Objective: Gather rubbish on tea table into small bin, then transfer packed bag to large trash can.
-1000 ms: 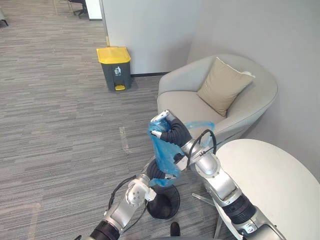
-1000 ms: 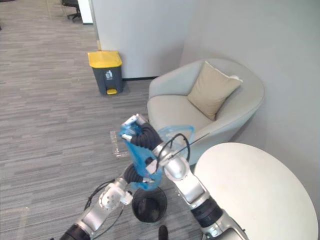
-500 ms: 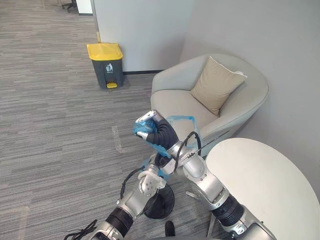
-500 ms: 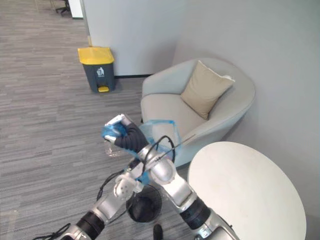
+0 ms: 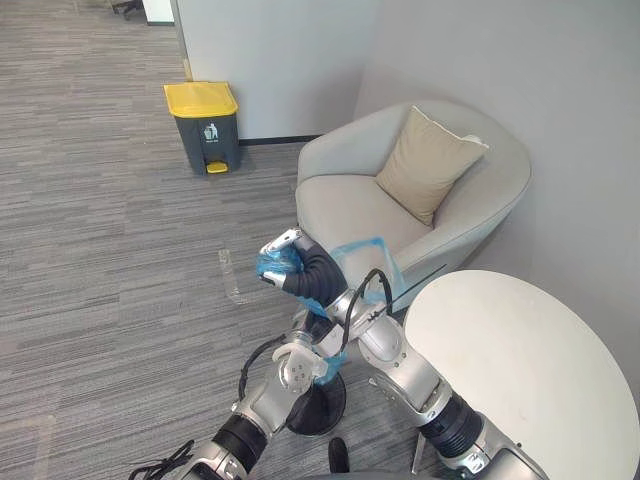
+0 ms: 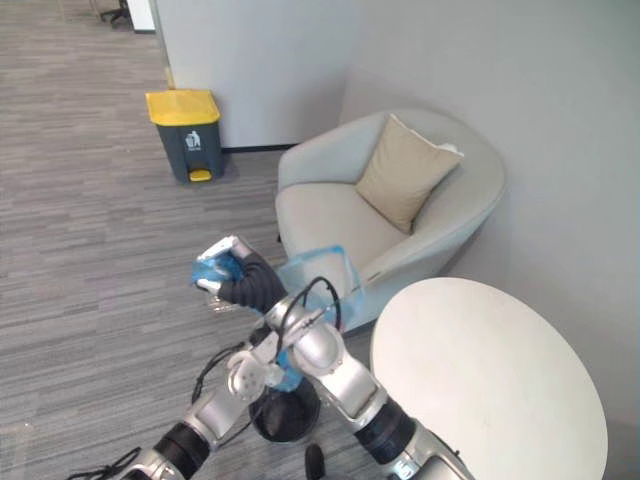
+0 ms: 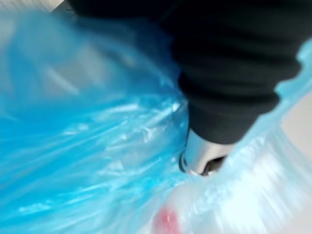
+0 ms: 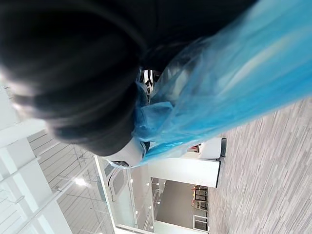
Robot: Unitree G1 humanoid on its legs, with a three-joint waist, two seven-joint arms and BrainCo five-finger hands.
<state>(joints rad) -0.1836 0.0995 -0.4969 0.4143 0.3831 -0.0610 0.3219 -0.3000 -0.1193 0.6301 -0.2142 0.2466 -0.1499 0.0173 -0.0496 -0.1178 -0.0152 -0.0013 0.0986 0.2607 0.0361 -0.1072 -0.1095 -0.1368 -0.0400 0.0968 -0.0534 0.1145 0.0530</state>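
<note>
Grey striped carpet (image 5: 120,260) is laid throughout, and pale walls (image 5: 450,60) are seen behind. A grey armchair (image 5: 350,210) with a beige cushion (image 5: 425,165) is set near the wall. The round white table (image 5: 520,370) is cut off at the frame edge. A white symbol is carried on the yellow-lidded trash can (image 5: 205,125) but is too small to be read. The blue bag (image 5: 365,255) is held up over the small black bin (image 5: 335,400), bunched in the clenched fingers of the right hand (image 5: 285,262). The left hand (image 5: 318,350) is tucked under the bag. Its fingers are partly covered and are closing.
</note>
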